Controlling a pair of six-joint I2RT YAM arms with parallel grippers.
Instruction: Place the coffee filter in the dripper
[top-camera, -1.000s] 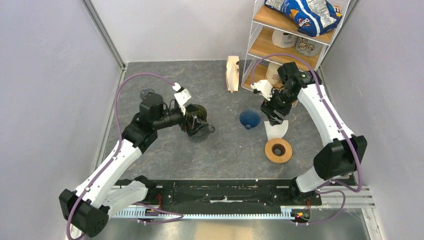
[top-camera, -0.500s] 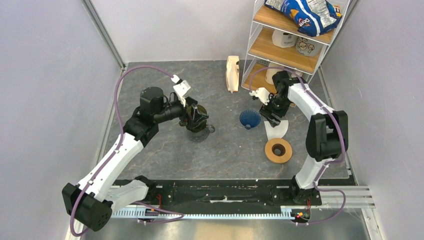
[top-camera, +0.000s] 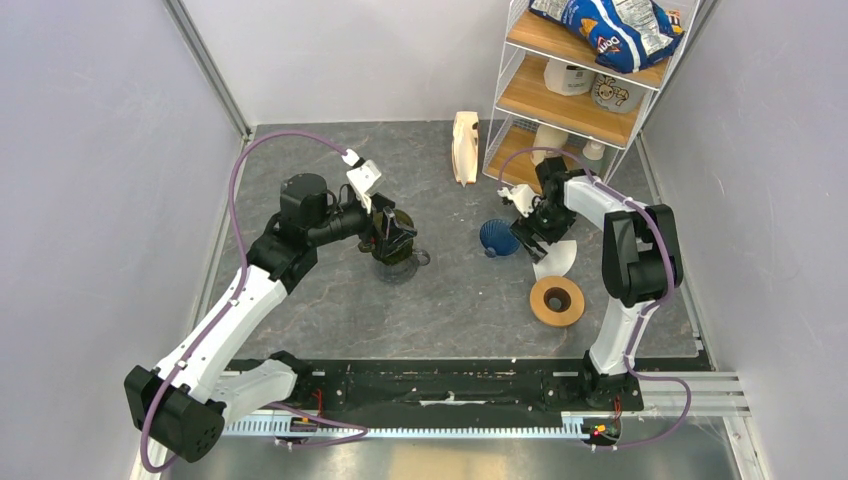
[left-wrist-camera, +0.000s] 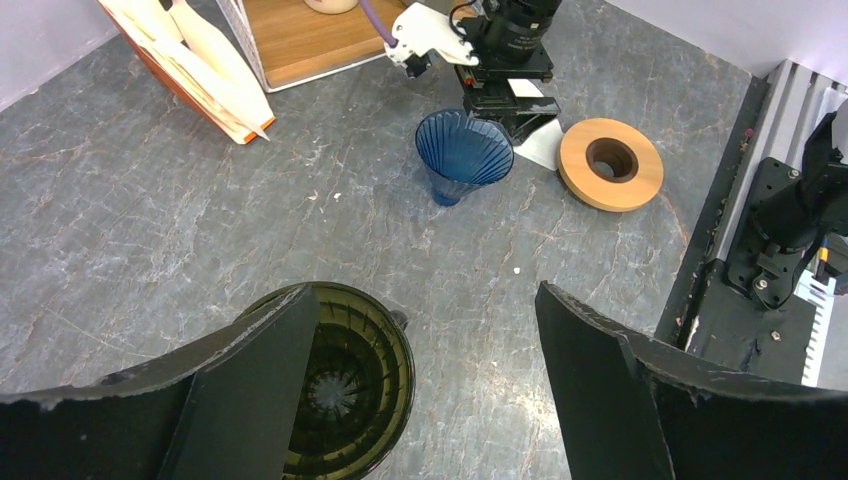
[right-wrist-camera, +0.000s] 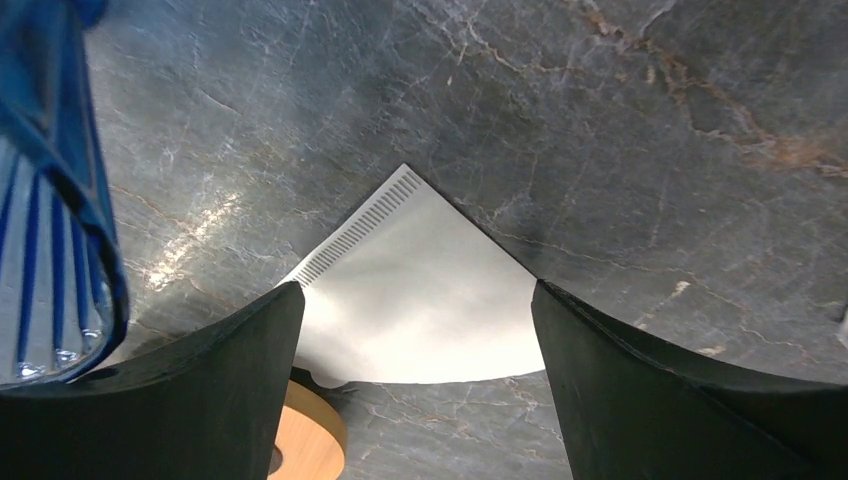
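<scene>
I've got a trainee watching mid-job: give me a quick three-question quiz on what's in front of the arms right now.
1. True or false: the coffee filter already sits inside the dripper.
2. Which claw hangs open over the filter? A) left claw B) right claw
3. Fill in: the ribbed cone standing beside the right claw is coloured ____.
Key: 1 false, it lies flat on the table; 2 B; 3 blue.

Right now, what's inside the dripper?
Nothing visible: the dripper shows only its ribbed wall and bottom hole. One finger of the left gripper covers its left side. The coffee filter lies flat on the table.
</scene>
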